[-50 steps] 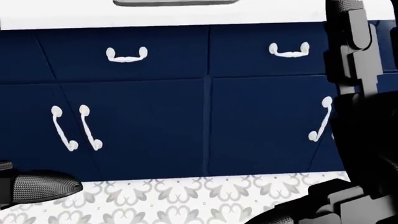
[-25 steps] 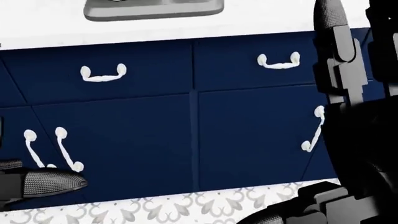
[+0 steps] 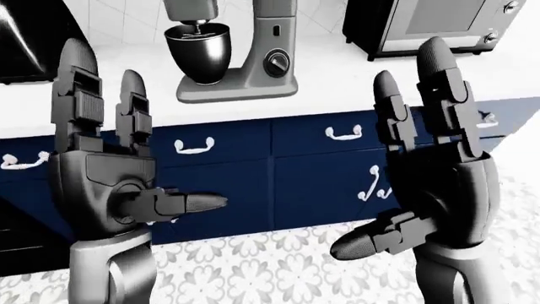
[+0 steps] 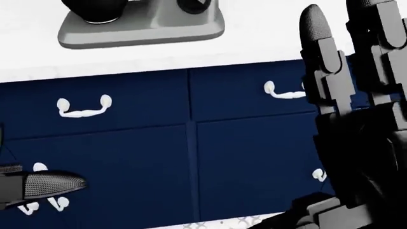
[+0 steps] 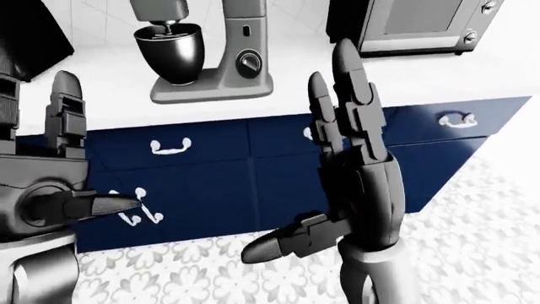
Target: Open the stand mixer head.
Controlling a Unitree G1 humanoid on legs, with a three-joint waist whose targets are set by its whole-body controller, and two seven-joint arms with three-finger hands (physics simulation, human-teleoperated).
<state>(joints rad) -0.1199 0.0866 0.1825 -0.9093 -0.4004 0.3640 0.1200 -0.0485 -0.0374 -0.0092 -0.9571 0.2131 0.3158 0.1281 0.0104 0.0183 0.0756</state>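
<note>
A grey stand mixer (image 3: 253,47) with a dark bowl (image 3: 198,54) stands on the white counter (image 3: 337,82) at the top of the left-eye view; its head is cut off by the top edge. Its base (image 4: 140,26) shows at the top of the head view. My left hand (image 3: 109,171) is raised, fingers spread open, empty, below and left of the mixer. My right hand (image 3: 430,164) is raised, open and empty, below and right of it. Neither hand touches the mixer.
Navy cabinets with white handles (image 3: 192,147) run under the counter. A black toaster oven (image 3: 430,25) stands on the counter to the right of the mixer. A dark appliance (image 3: 25,38) is at the top left. A patterned tile floor (image 3: 278,266) lies below.
The whole head view has shifted downward, so the camera has tilted up: the mixer base and counter have come into view. My right hand sits a little lower and further left in the picture; my left thumb is at about the same height.
</note>
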